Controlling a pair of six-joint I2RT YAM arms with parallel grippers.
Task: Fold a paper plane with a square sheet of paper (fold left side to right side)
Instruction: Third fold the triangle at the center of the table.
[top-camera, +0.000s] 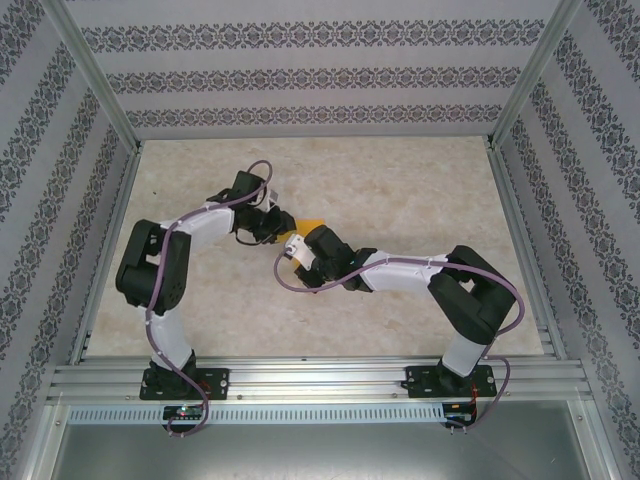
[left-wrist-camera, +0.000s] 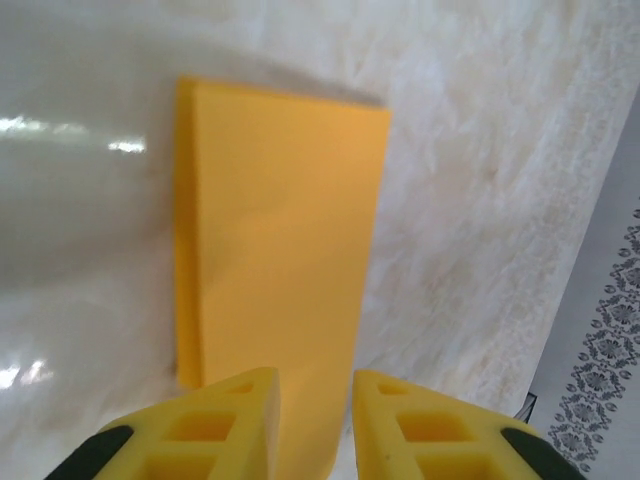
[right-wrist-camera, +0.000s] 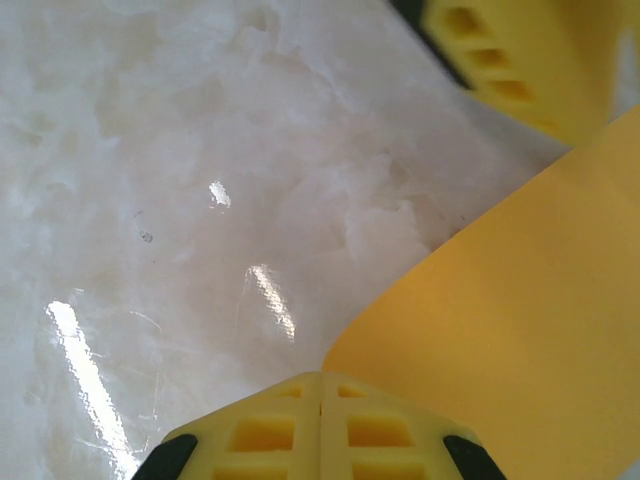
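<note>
Surface (top-camera: 400, 190) check: where does your square sheet of paper (left-wrist-camera: 285, 230) lie?

— Mid-surface between your arms, doubled into a rectangle, so the left-to-right fold looks made. Your left fingers (left-wrist-camera: 240, 400) stand parted over its near end. Your right fingers (right-wrist-camera: 270, 420) are clenched at a corner; whether they pinch it, I cannot tell. Next, press that crease flat.

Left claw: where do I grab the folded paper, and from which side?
Probably its near short end, approached along its length from the side of the left claw: the paper lies flat, folded to a long strip, and that end sits between the parted fingers.
</note>
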